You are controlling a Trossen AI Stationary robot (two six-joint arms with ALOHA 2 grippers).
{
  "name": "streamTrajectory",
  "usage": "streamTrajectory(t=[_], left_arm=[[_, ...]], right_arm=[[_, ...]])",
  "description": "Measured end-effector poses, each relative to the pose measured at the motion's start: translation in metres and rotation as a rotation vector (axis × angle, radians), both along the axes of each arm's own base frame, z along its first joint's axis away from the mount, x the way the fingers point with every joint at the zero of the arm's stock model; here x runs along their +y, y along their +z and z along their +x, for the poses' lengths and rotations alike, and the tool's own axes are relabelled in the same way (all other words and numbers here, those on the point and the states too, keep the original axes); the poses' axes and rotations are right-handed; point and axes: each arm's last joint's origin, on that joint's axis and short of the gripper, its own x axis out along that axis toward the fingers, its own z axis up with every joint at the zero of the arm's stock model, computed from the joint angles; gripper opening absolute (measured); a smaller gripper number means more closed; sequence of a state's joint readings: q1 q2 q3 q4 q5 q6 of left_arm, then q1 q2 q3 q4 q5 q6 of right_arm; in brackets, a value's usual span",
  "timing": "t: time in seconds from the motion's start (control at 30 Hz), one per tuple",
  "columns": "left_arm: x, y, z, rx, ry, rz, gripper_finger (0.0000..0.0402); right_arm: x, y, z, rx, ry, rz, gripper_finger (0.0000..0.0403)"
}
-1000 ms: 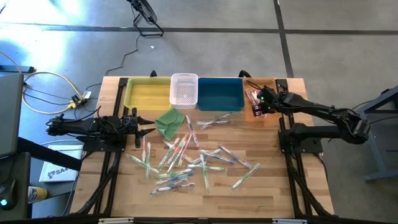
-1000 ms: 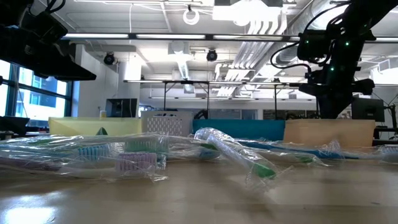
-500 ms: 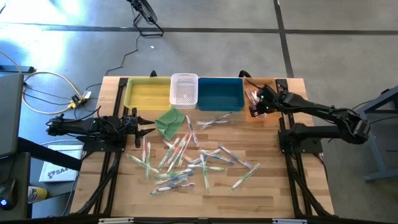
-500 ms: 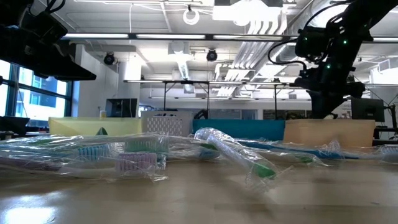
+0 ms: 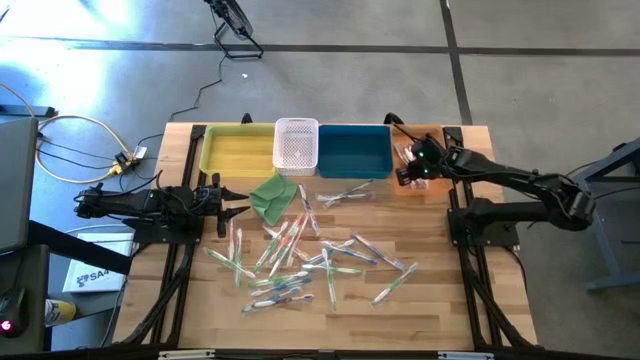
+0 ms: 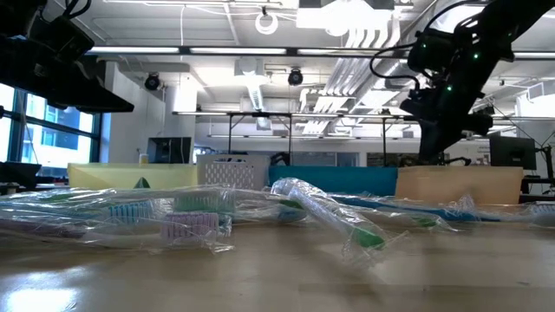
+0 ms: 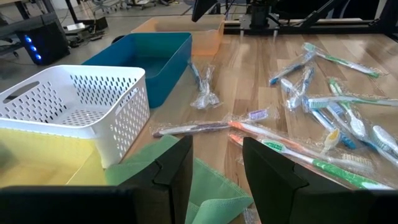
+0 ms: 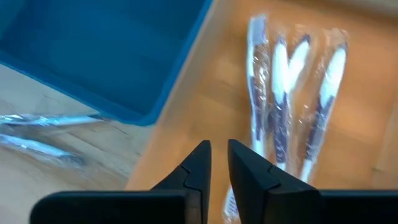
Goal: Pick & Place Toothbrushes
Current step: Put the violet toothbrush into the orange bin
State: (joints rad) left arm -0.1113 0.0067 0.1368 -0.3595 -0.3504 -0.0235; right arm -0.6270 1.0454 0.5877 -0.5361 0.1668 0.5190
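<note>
Dozens of wrapped toothbrushes (image 5: 300, 262) lie scattered across the middle of the wooden table (image 5: 440, 300), with a few more just in front of the blue bin (image 5: 354, 150) and several already lying in the orange bin (image 8: 323, 124) at the far right end of the row. Right gripper (image 5: 408, 168) hangs over that orange bin, fingers drawn nearly together with only a thin gap, nothing between them. Left gripper (image 7: 216, 163) waits raised at the table's left edge, fingers parted and empty, looking over the folded green cloth (image 5: 272, 194). These sticks look feather-light and stiff, but that shiny film will be slippery and crinkly, so I'd pinch across the handle's middle, not the loose wrapper ends. Trouble is the pile: brushes cross and overlap, so lifting one may drag a neighbour. The white basket (image 5: 296, 143) and yellow bin (image 5: 237, 150) sit along the far edge, out of the way, while the cloth touches the nearest brushes.
</note>
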Motion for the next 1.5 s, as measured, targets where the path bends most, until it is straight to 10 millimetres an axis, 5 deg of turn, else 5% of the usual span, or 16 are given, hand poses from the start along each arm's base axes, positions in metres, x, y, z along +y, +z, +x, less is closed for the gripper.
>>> streamTrajectory(t=[0.77,1.5], left_arm=[[0.000,0.001,0.000,-0.009,0.000,-0.001,0.0136],[0.000,0.001,0.000,0.003,-0.013,0.074,0.0136]], right_arm=[[0.021,0.020,0.012,-0.217,0.198,0.000,0.0038],[0.070,0.052,0.064,-0.572,0.613,-0.262,0.0038]])
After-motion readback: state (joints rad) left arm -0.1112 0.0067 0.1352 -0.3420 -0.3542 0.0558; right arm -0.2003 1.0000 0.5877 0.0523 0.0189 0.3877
